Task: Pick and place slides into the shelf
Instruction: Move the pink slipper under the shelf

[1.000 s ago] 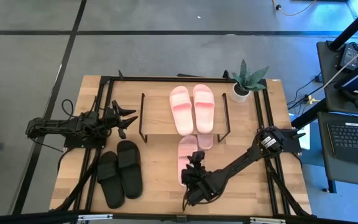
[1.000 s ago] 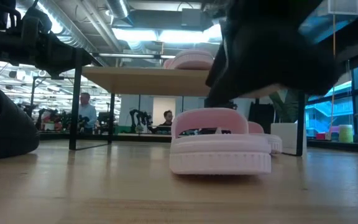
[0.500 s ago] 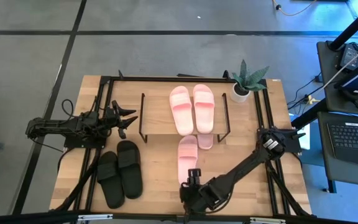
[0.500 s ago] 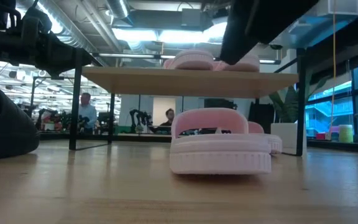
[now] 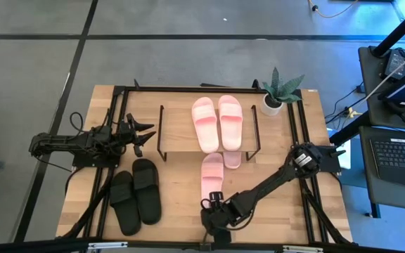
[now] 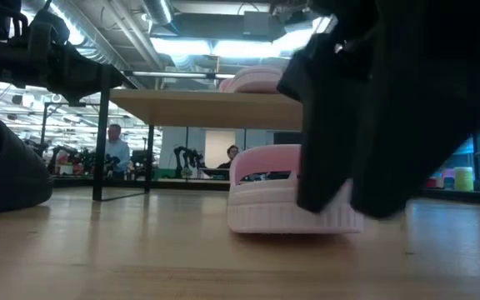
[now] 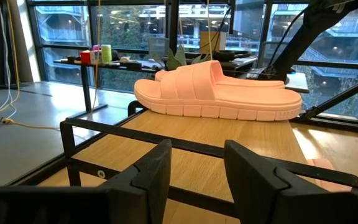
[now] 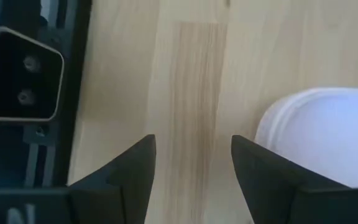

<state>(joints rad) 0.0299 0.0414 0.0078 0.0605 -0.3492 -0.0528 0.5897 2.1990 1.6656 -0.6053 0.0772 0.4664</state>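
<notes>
The right claw (image 5: 213, 213) is hanging low over the front edge of the counter (image 5: 181, 176), just in front of the heel of a loose pink slide (image 5: 211, 179), with its fingers (image 8: 132, 171) spread apart and nothing between them, only bare wood. That pink slide is lying on the counter in front of the shelf (image 5: 178, 130), and its partner (image 5: 232, 159) is sitting tucked mostly under the shelf's front edge. One pink pair (image 5: 217, 123) is already sitting on top of the shelf board. The black pair (image 5: 136, 194) is lying side by side on the counter toward the front left. The left claw (image 5: 140, 135) is waiting just off the shelf's left end, open and holding nothing. A small potted plant (image 5: 278, 91) is standing at the back right corner.
</notes>
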